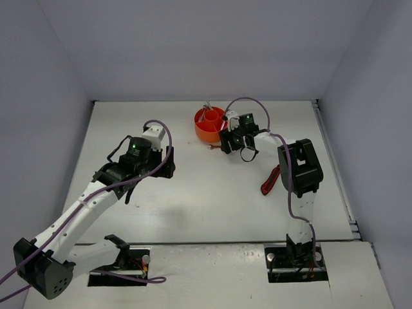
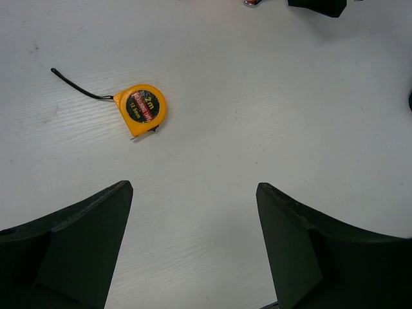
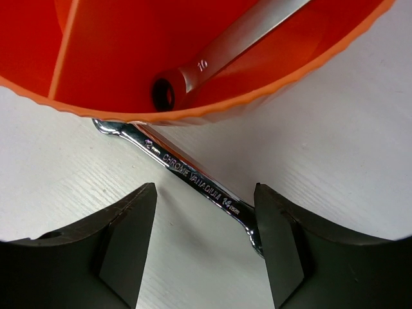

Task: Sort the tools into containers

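Note:
The round orange tub (image 1: 209, 124) stands at the back middle of the table; a silver wrench (image 3: 238, 40) lies inside one of its compartments (image 3: 129, 58). A second silver wrench (image 3: 187, 168) lies on the table against the tub's outer wall. My right gripper (image 3: 205, 190) is open just over this wrench, with one wrench end by the right finger; it also shows beside the tub in the top view (image 1: 226, 141). The yellow-black tape measure (image 2: 141, 109) lies on the table ahead of my open, empty left gripper (image 2: 193, 188). The red-black utility knife (image 1: 270, 181) lies by the right arm. No screwdrivers show.
White walls close in the table at the back and on both sides. The tape measure's black wrist strap (image 2: 77, 85) trails to its left. The right arm's black body (image 1: 300, 167) stands over the table's right part.

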Controlling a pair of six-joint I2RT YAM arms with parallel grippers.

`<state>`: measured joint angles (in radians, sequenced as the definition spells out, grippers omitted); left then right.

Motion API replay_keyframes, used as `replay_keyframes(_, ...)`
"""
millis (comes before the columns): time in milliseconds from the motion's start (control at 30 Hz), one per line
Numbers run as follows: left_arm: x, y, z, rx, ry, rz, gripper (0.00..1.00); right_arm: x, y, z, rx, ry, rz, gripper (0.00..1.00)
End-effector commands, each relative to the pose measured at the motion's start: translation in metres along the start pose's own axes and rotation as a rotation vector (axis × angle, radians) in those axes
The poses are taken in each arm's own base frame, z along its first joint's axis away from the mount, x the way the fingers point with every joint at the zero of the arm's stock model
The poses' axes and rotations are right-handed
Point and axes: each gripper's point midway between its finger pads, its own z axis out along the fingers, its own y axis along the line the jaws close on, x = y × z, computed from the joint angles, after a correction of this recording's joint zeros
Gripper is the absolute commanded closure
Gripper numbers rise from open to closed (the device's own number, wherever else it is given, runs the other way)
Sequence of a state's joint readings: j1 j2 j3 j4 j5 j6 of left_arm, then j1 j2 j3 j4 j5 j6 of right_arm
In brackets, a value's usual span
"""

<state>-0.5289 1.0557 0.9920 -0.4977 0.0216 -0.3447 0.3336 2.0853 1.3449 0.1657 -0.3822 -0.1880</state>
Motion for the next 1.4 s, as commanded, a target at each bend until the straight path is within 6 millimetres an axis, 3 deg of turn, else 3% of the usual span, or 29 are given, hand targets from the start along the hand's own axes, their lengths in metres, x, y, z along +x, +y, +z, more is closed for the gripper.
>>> replay_keyframes(0,-0.02,-0.002,-0.005,0.008,-0.073,-0.003,0.25,-0.013,0.01,-0.009,-0.024,-0.045,0.055,0.42)
replay_keyframes(133,-0.024,-0.006,-0.004,0.027,-0.078,0.0,0.25,0.005,0.019,-0.019,0.027,-0.007,0.118,0.46)
replay_keyframes(300,-0.031,-0.009,-0.006,0.046,-0.112,0.004,0.25,0.029,0.039,-0.049,0.09,0.031,0.179,0.5)
replay_keyframes(367,-0.033,-0.01,-0.005,0.052,-0.116,0.004,0.25,0.053,0.047,-0.056,0.104,0.084,0.198,0.5)
replay_keyframes(500,-0.035,-0.015,0.002,0.068,-0.098,0.007,0.25,0.069,0.063,-0.079,0.13,0.129,0.225,0.54)
replay_keyframes(767,-0.041,-0.023,0.008,0.1,-0.091,0.003,0.25,0.101,0.083,-0.106,0.16,0.227,0.337,0.56)
replay_keyframes(867,-0.044,-0.023,0.007,0.096,-0.1,0.005,0.25,0.088,0.08,-0.116,0.192,0.213,0.33,0.57)
replay_keyframes(967,-0.047,-0.022,0.006,0.09,-0.103,0.006,0.25,0.058,0.07,-0.124,0.232,0.185,0.294,0.57)
replay_keyframes(1100,-0.049,-0.022,0.004,0.088,-0.102,0.013,0.25,0.012,0.063,-0.119,0.239,0.146,0.243,0.56)
replay_keyframes(1367,-0.043,-0.016,-0.005,0.066,-0.082,0.015,0.25,0.008,0.057,-0.079,0.216,0.281,0.197,0.56)
